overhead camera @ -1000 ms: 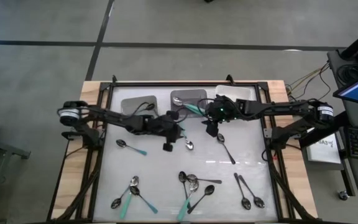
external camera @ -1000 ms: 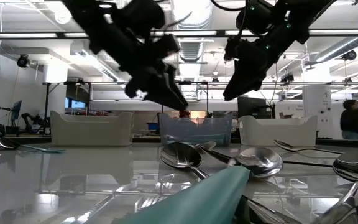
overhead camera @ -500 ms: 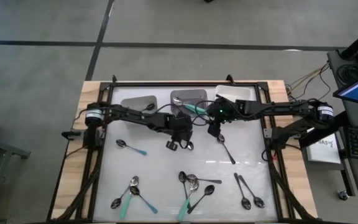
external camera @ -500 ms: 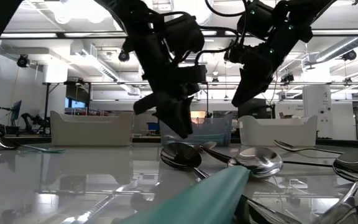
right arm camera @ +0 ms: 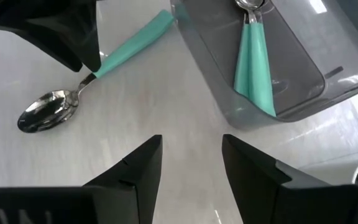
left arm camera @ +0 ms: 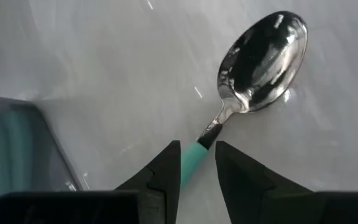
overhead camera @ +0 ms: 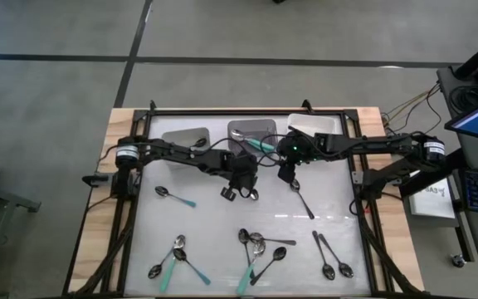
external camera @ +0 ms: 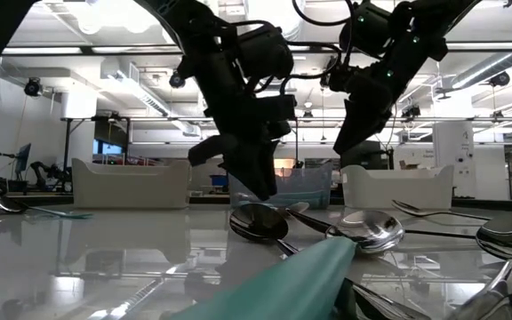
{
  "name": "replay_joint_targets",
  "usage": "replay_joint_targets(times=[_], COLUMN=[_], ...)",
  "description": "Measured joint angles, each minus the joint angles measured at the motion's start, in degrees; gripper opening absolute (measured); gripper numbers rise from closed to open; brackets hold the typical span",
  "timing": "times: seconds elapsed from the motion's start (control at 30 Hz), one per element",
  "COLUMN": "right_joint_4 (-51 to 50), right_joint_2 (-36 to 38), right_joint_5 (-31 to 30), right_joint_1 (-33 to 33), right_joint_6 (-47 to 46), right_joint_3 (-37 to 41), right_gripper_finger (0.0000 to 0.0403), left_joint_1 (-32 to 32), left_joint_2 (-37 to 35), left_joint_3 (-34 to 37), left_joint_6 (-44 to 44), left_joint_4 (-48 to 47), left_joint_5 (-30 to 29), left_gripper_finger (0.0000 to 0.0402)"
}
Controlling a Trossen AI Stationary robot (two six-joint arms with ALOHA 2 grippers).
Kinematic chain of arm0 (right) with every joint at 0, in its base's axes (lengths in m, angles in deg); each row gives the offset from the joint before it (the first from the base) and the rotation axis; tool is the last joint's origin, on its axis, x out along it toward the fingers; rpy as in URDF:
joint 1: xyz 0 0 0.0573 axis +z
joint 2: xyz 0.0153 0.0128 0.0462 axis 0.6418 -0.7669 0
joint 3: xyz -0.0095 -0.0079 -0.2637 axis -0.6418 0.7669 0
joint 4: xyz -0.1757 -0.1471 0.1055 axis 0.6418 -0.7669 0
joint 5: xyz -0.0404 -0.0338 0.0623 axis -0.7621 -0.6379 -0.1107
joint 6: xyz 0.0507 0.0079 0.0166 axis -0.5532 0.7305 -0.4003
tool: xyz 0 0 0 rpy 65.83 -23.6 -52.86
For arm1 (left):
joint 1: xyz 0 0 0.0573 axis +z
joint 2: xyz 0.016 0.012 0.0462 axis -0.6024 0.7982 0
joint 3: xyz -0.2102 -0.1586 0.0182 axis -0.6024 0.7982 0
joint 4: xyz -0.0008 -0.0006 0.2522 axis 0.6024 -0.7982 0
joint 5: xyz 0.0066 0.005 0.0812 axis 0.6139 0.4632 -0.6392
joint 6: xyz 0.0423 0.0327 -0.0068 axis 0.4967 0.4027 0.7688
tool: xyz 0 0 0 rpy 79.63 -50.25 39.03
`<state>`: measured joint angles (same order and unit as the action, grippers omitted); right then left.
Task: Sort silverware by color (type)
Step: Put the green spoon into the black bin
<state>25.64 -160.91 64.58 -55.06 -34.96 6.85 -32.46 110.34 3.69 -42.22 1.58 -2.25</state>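
A spoon with a teal-green handle and shiny bowl lies flat on the white table, just in front of the middle bin; its bowl shows in the high view. My left gripper points steeply down over it, open, one finger on each side of the handle near the neck. My right gripper hangs open above the table to the right of this spoon, beside the middle bin, which holds teal-handled spoons. My left gripper comes from above with its fingers across the spoon's teal handle, close to the neck. One finger's edge meets the handle; bare table shows between the handle and the other. Whether it touches the spoon I cannot tell. The spoon lies on the table.
Loose spoons lie about: one teal-handled at the left, one silver under my right arm, and several in clusters along the near edge. The left bin and the right bin stand at the far edge.
My left gripper has gone toward the table's right edge and down to the teal-handled spoon, tipping steeper and rolling as it went; in the last half second it has barely shifted. The spoon has stayed where it was.
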Motion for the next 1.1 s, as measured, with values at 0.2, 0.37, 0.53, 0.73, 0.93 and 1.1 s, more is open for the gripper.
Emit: replay_joint_targets(times=[0.2,0.37,0.53,0.73,0.93,1.1], right_joint_4=[-0.16,-0.48,-1.40,-1.32,-3.24,-7.02], right_joint_2=[0.00,0.02,0.01,0.05,0.98,4.41], right_joint_5=[-0.13,-0.35,-0.10,0.08,0.09,0.16], right_joint_1=[-0.02,-0.09,-0.07,0.00,0.00,-0.24], right_joint_6=[-0.05,-0.48,-0.12,-0.01,-1.31,-1.51], right_joint_3=[0.00,0.00,0.00,0.00,0.00,0.00], right_gripper_finger=[0.0157,0.0154,0.0153,0.0152,0.0144,0.0139], left_joint_1=[0.91,1.18,1.23,1.36,1.42,1.31], left_joint_2=[2.85,7.51,11.96,12.19,10.68,9.15], left_joint_3=[-0.22,-5.11,-12.95,-15.14,-15.22,-14.99], left_joint_6=[2.25,2.39,1.24,-7.48,-15.52,-18.22], left_joint_4=[1.04,-2.90,-15.28,-18.70,-18.57,-18.21], left_joint_5=[1.08,1.11,1.33,3.45,5.32,6.03], left_gripper_finger=[0.0084,0.0084,0.0078,0.0025,0.0016,0.0016])
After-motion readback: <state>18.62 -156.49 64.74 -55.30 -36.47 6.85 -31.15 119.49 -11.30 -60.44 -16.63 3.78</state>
